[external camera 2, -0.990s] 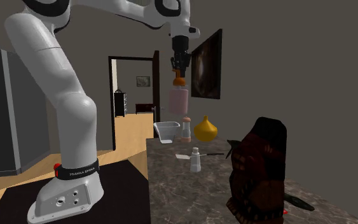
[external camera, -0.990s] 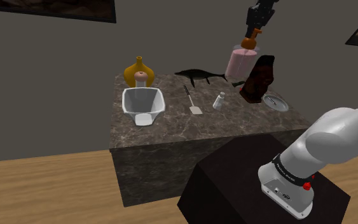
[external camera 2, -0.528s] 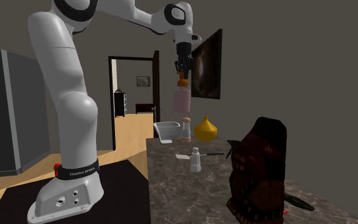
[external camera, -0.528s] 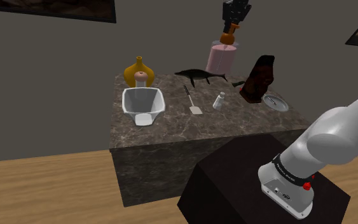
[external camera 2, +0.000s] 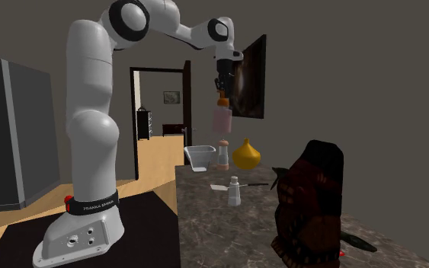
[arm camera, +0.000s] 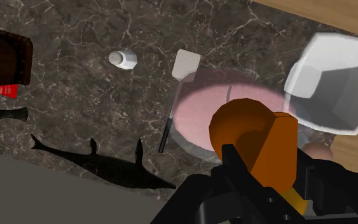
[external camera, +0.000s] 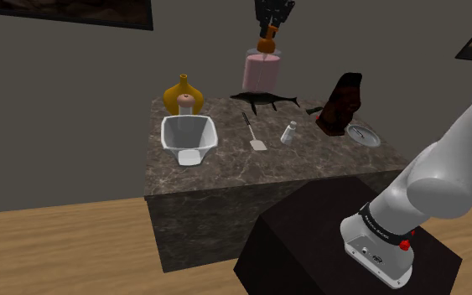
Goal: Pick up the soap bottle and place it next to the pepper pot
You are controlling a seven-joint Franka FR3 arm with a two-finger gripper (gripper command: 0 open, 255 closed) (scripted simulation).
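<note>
End effector grips soap bottle by its orange pump top; pink bottle hangs in air at upper middle of shoulder view, above dark marble surface; pepper pot stands further left, just above white bowl

Pepper pot btwn bowl & vase

Pretty dim all round, with flat, even light. The marble counter catches some light on top, while its front face is darker, and shadows on it are faint (very much a render look). The white arm beside the counter is brightest, softly shaded. The doorway past the counter glows warmer. Above the counter, the soap bottle looks hazy and see-through.
</note>
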